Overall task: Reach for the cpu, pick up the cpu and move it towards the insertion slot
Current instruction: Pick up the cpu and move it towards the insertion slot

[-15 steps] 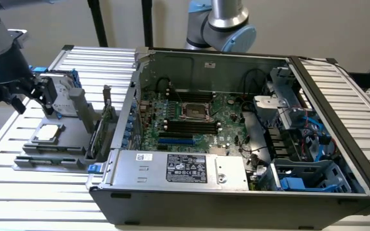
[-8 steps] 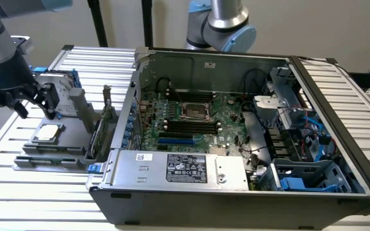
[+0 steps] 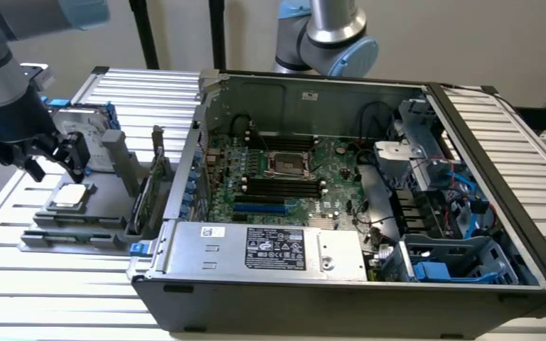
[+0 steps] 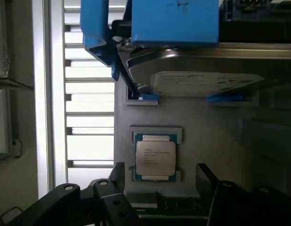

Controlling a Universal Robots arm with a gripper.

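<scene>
CPU (image 3: pixel 71 195) (image 4: pixel 155 157) lay flat, metal top up, in a recess of the grey fixture (image 3: pixel 107 213) on the counter (image 3: pixel 55 298), outside the computer case (image 3: pixel 349 302). The end effector (image 3: pixel 55 170) (image 4: pixel 159 165) hung just above it, spread wide and holding nothing, one finger on each side. The insertion slot (image 3: pixel 290 163) sat well apart, inside the case.

No legible text; print on cpu (image 4: pixel 155 157), power-supply label (image 3: pixel 275 248), hard-drive label (image 4: pixel 206 84) too small.

Slatted metal table (image 3: pixel 45 284) under open computer case (image 3: pixel 349 307) and grey holder (image 3: pixel 65 239), perhaps plastic.
</scene>
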